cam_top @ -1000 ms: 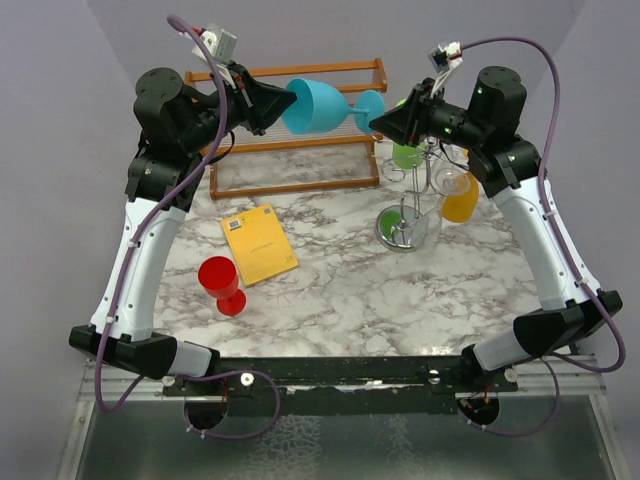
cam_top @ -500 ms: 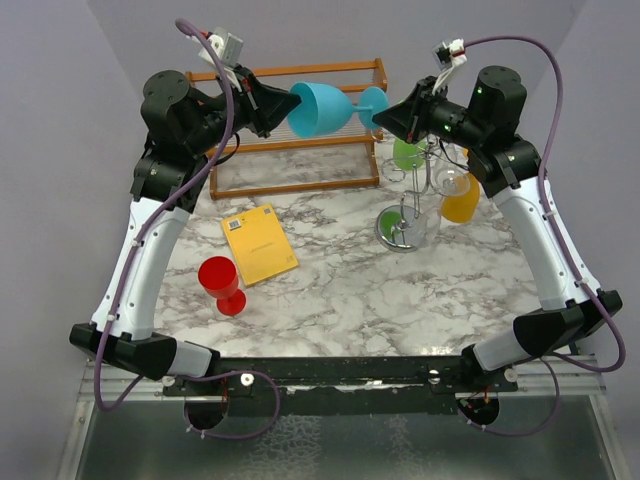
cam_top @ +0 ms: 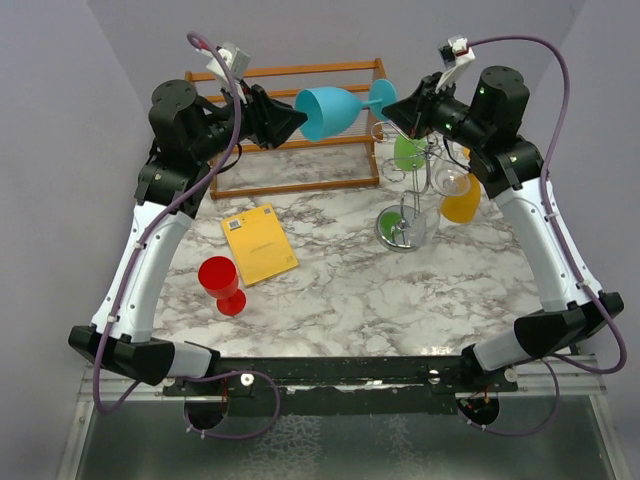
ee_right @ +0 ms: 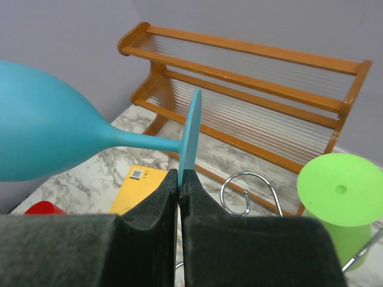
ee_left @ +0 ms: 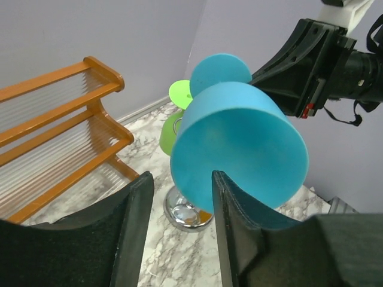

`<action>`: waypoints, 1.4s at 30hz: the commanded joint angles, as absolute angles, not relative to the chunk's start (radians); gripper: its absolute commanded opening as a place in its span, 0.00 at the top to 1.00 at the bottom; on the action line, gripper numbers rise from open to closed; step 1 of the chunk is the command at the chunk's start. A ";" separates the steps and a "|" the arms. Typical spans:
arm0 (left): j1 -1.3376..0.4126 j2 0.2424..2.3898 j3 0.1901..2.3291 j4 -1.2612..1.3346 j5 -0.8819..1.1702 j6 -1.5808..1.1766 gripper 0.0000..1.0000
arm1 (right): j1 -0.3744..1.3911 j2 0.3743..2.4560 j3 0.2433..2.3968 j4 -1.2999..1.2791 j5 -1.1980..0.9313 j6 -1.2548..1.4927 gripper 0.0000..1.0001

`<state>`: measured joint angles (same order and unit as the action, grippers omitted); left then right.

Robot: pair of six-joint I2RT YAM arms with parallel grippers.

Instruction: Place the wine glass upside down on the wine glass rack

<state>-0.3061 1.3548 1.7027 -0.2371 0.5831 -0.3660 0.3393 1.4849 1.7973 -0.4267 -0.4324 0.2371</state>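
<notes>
A blue wine glass [cam_top: 330, 110] lies sideways in the air between my two arms. My right gripper [cam_top: 392, 106] is shut on the edge of its round foot [ee_right: 191, 128], with the stem and bowl [ee_right: 48, 131] reaching left. My left gripper [cam_top: 296, 120] stands open at the bowl's rim; in the left wrist view the bowl [ee_left: 239, 149] sits just beyond the parted fingers [ee_left: 139, 227]. The silver wine glass rack [cam_top: 403, 228] stands below the right gripper, with green [cam_top: 407, 152], clear [cam_top: 450, 181] and orange [cam_top: 460, 203] glasses hanging from it. One curled wire arm [ee_right: 246, 191] shows beside the green glass's foot [ee_right: 341, 188].
A brown wooden slatted shelf [cam_top: 290, 150] stands at the back of the marble table [cam_top: 400, 290]. A yellow booklet [cam_top: 258, 243] lies left of centre, and a red glass [cam_top: 220, 280] stands upright near it. Purple walls close in the back and sides.
My left gripper has opened and let go of the blue glass's bowl. My right gripper has shut on the glass's foot, and the glass has drifted slightly right.
</notes>
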 commanded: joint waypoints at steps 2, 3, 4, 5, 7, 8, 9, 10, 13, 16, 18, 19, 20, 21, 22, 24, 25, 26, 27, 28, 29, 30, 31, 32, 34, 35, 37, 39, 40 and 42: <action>-0.308 1.281 1.689 -0.308 0.518 -0.240 0.43 | 0.344 1.403 1.792 -0.421 -0.318 0.093 0.99; -0.308 1.274 1.688 -0.326 0.501 -0.213 0.40 | 0.344 1.399 1.794 -0.428 -0.312 0.043 0.99; -0.308 1.267 1.687 -0.346 0.480 -0.182 0.37 | 0.344 1.394 1.796 -0.439 -0.308 0.004 0.99; -0.309 1.260 1.685 -0.364 0.460 -0.155 0.34 | 0.344 1.386 1.798 -0.449 -0.314 -0.037 0.99; -0.308 1.249 1.679 -0.395 0.406 -0.104 0.25 | 0.344 1.377 1.806 -0.484 -0.350 -0.141 0.99; -0.307 1.244 1.672 -0.405 0.373 -0.090 0.21 | 0.344 1.371 1.808 -0.508 -0.367 -0.189 0.99; -0.307 1.239 1.662 -0.413 0.332 -0.078 0.16 | 0.344 1.363 1.812 -0.535 -0.390 -0.241 0.99; -0.307 1.236 1.652 -0.418 0.310 -0.067 0.13 | 0.344 1.358 1.817 -0.566 -0.413 -0.295 0.99; -0.307 1.231 1.630 -0.426 0.280 -0.042 0.09 | 0.345 1.342 1.834 -0.662 -0.448 -0.432 0.99; -0.306 1.230 1.621 -0.425 0.272 -0.028 0.07 | 0.344 1.321 1.838 -0.723 -0.452 -0.525 0.99; -0.306 1.231 1.618 -0.425 0.270 -0.020 0.06 | 0.344 1.303 1.830 -0.752 -0.458 -0.586 0.99; -0.307 1.232 1.617 -0.425 0.269 -0.016 0.06 | 0.345 1.293 1.825 -0.771 -0.469 -0.620 0.99; -0.305 1.230 1.615 -0.424 0.268 -0.013 0.06 | 0.345 1.283 1.818 -0.790 -0.478 -0.653 0.99; -0.306 1.230 1.614 -0.423 0.268 -0.008 0.06 | 0.345 1.272 1.811 -0.816 -0.496 -0.695 0.99; -0.306 1.230 1.613 -0.423 0.268 -0.004 0.06 | 0.345 1.263 1.806 -0.852 -0.520 -0.746 0.99; -0.306 1.230 1.611 -0.422 0.270 -0.001 0.06 | 0.345 1.240 1.785 -0.903 -0.558 -0.855 0.99; -0.306 1.230 1.611 -0.421 0.272 -0.001 0.06 | 0.345 1.227 1.768 -0.910 -0.565 -0.887 0.99; -0.304 1.230 1.611 -0.419 0.275 0.000 0.06 | 0.345 1.213 1.752 -0.916 -0.569 -0.923 0.99; -0.304 1.232 1.610 -0.419 0.276 0.000 0.06 | 0.345 1.200 1.735 -0.922 -0.572 -0.957 0.99; -0.304 1.233 1.611 -0.418 0.280 0.000 0.06 | 0.345 1.191 1.726 -0.933 -0.571 -0.987 0.99; -0.303 1.234 1.610 -0.418 0.282 0.000 0.06 | 0.345 1.189 1.725 -0.954 -0.566 -1.014 0.99; -0.303 1.235 1.609 -0.419 0.282 0.001 0.06 | 0.345 1.190 1.729 -0.971 -0.560 -1.034 0.99; -0.303 1.236 1.608 -0.416 0.283 0.002 0.06 | 0.345 1.189 1.729 -0.981 -0.551 -1.052 0.99; -0.302 1.237 1.608 -0.416 0.284 0.001 0.06 | 0.345 1.187 1.725 -0.984 -0.539 -1.067 0.99; -0.302 1.240 1.609 -0.415 0.287 0.002 0.06 | 0.345 1.184 1.717 -0.991 -0.514 -1.094 0.99; -0.301 1.241 1.609 -0.415 0.287 0.004 0.06 | 0.345 1.186 1.716 -0.996 -0.503 -1.104 0.99; -0.301 1.244 1.609 -0.413 0.291 0.003 0.06 | 0.345 1.187 1.710 -1.000 -0.474 -1.124 0.99; -0.300 1.247 1.609 -0.413 0.296 0.004 0.06 | 0.345 1.189 1.700 -0.999 -0.450 -1.139 0.99; -0.299 1.248 1.609 -0.413 0.298 0.004 0.06 | 0.346 1.190 1.694 -0.996 -0.434 -1.144 0.99; -0.298 1.251 1.609 -0.412 0.302 0.003 0.06 | 0.346 1.191 1.682 -0.982 -0.405 -1.152 0.99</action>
<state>-0.3027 1.2457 1.6188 -0.4358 0.2970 -0.0048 0.3393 1.1904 1.6989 -0.9867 -0.4847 -1.0988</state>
